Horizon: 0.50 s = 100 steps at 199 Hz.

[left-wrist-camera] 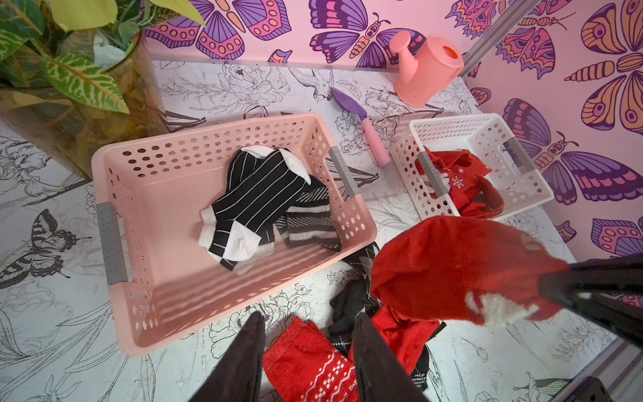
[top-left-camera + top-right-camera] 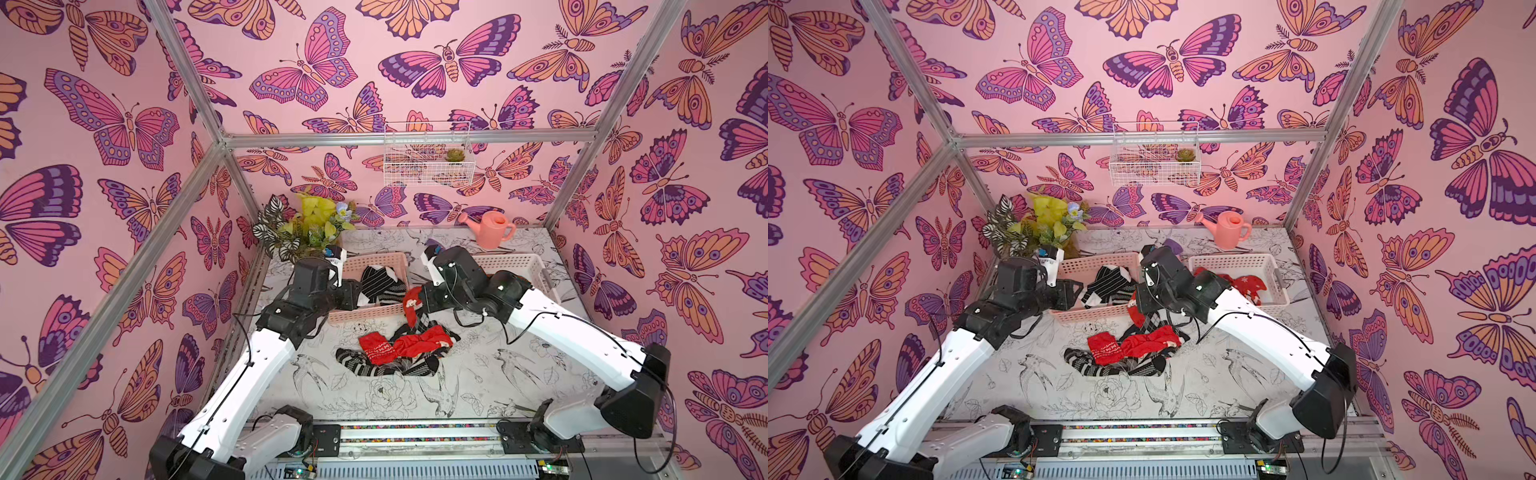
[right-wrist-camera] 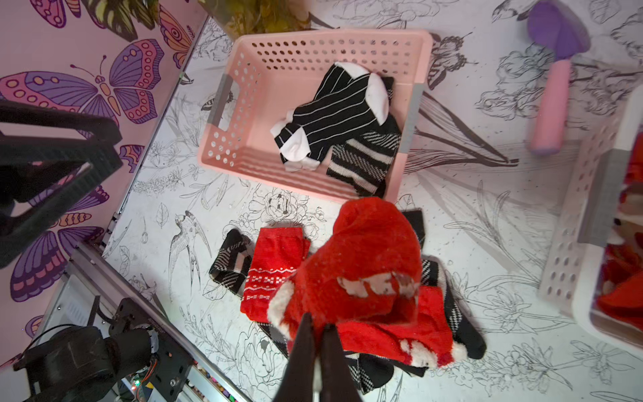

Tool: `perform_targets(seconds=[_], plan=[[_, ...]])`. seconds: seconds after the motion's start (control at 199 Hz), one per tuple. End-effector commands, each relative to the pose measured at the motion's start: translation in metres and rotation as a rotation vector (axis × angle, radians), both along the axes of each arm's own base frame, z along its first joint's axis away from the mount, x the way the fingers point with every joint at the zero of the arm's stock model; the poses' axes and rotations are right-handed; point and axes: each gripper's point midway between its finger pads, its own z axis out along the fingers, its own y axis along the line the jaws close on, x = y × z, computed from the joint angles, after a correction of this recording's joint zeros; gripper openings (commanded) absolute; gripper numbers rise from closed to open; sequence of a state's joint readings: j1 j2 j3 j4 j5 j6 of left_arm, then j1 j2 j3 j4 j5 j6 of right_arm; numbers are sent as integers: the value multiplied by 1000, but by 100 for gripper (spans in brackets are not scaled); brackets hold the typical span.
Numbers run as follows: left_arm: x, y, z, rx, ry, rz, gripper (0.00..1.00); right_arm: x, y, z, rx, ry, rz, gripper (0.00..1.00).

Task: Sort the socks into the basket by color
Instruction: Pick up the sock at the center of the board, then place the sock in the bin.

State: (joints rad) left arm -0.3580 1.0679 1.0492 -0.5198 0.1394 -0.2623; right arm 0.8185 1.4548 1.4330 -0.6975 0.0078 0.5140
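Right pincer [image 3: 318, 323] pinches a fuzzy red sock [image 3: 368, 250] — limp, white-trimmed.

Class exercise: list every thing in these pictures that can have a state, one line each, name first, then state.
left hand, open, holding nothing.
right hand, shut on the lifted red sock.
lifted red sock, hanging from the right hand.
pink basket, holds black-and-white socks.
white basket, holds red socks.
sock pile, unsorted, red and black-and-white mixed, outside both baskets.
watering can, upright.
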Motion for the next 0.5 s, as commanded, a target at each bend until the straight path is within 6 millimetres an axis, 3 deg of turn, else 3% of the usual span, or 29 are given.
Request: perform_targets(seconds=[0.0, 0.226, 0.496], plan=[[-2, 2, 0, -1, -13, -6, 44, 4, -21, 11, -38, -29, -21, 0], [-2, 3, -1, 6, -10, -2, 44, 16, -49, 30, -33, -75, -70, 0], [-1, 3, -4, 9, -1, -1, 44, 37, -104, 50, -35, -129, -191, 0]])
